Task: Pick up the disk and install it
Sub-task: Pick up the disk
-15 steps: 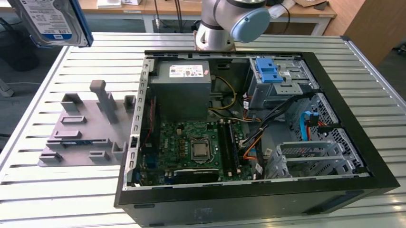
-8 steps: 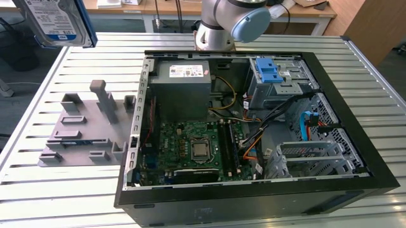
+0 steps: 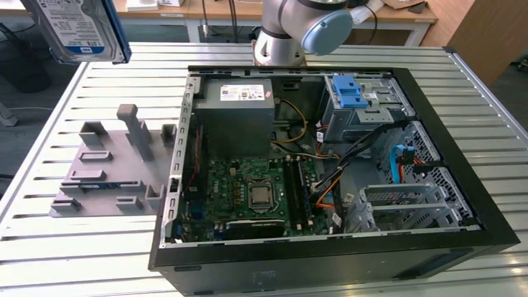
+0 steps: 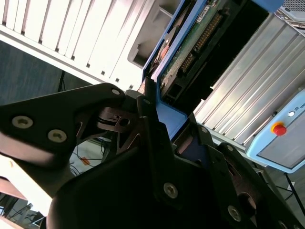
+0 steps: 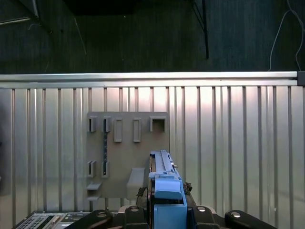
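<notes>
Fingers clamp the disk between them, held edge-on over the grey fixture plate.

Disk is bare silver metal with a glossy paper label, framed in smooth blue plastic. Gripper is matt black with shiny screw heads. Table is ribbed aluminium with a soft sheen. Grey fixture looks like matt plastic. PC case is matt black outside and dull bare steel inside.
</notes>
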Robot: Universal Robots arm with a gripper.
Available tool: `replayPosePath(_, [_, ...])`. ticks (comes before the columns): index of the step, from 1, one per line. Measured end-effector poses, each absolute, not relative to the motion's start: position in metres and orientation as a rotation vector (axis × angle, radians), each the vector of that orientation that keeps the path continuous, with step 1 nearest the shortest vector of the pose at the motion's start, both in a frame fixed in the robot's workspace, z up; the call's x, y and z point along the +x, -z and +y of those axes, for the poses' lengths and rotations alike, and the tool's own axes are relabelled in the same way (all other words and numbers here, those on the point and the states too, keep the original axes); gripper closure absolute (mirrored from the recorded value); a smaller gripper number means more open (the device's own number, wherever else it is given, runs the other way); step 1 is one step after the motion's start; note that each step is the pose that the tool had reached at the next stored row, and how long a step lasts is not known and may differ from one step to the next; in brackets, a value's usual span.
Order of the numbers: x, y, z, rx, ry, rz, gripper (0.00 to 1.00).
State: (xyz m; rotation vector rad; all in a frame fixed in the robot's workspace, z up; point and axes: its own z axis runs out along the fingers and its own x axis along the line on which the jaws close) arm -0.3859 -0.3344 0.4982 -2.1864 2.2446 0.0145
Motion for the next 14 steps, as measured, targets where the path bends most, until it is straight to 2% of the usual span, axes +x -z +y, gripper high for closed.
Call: replayPosePath(14, [-0.372, -0.498, -0.336, -2.204, -0.016, 2.228, 0.64])
